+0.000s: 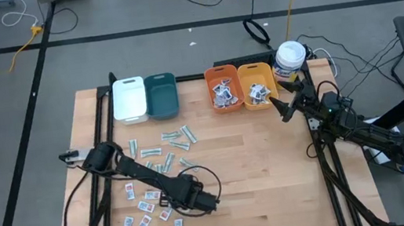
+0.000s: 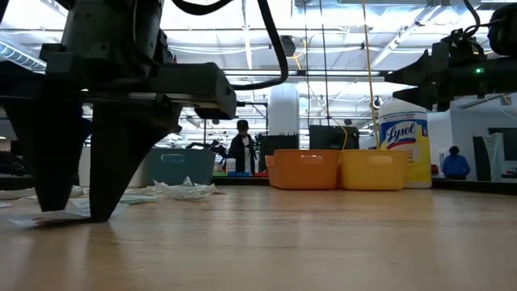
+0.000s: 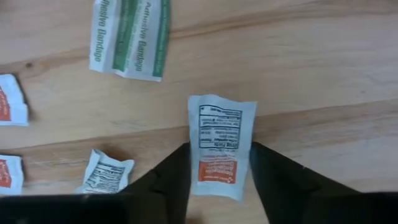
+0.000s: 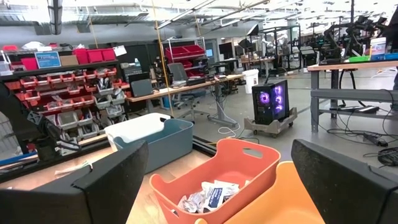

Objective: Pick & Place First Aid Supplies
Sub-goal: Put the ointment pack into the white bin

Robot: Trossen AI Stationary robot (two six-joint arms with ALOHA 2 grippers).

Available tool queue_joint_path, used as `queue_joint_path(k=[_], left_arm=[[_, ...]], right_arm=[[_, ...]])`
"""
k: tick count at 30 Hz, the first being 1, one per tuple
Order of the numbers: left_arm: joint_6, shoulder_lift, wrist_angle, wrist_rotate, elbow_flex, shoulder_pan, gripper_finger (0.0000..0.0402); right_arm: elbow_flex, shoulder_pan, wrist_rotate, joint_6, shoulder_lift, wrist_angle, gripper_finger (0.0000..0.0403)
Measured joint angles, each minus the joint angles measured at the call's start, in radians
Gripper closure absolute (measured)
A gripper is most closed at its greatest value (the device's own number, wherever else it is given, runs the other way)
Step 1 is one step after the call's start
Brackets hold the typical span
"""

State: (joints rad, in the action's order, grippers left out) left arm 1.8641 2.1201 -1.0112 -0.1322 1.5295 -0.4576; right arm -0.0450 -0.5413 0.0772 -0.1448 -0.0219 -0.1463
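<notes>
Wooden desk (image 3: pixel 323 68) carries a white red-print packet (image 3: pixel 220 144) lying flat between the left gripper's (image 3: pixel 219 186) parted, not yet clamped fingers (image 3: pixel 171 180), evidently positioned for pickup, while the right gripper (image 4: pixel 217 180) hangs wide open by the right edge of the yellow bin (image 4: pixel 230 171).

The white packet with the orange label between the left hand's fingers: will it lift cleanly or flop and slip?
The white packet looks thin and lies flat on the table, so it is probably very light and floppy. The left hand straddles its lower end only, so the free end may droop. Its smooth wrapper might slip from a light pinch.
</notes>
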Motion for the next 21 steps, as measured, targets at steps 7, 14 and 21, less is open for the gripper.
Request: queue_joint_path(k=[7,14,21], left_arm=[[0.0,0.0,0.021,0.002,0.0,0.0,0.0325],[-0.03,0.001,0.021,0.001,-0.001,0.0,0.0382],[-0.061,0.001,0.022,0.0,-0.001,0.0,0.0397]], right_arm=[[0.0,0.0,0.0,0.0,0.0,0.0,0.0011],[0.0,0.0,0.0,0.0,0.0,0.0,0.0011],[0.0,0.0,0.0,0.0,0.0,0.0,0.0011]])
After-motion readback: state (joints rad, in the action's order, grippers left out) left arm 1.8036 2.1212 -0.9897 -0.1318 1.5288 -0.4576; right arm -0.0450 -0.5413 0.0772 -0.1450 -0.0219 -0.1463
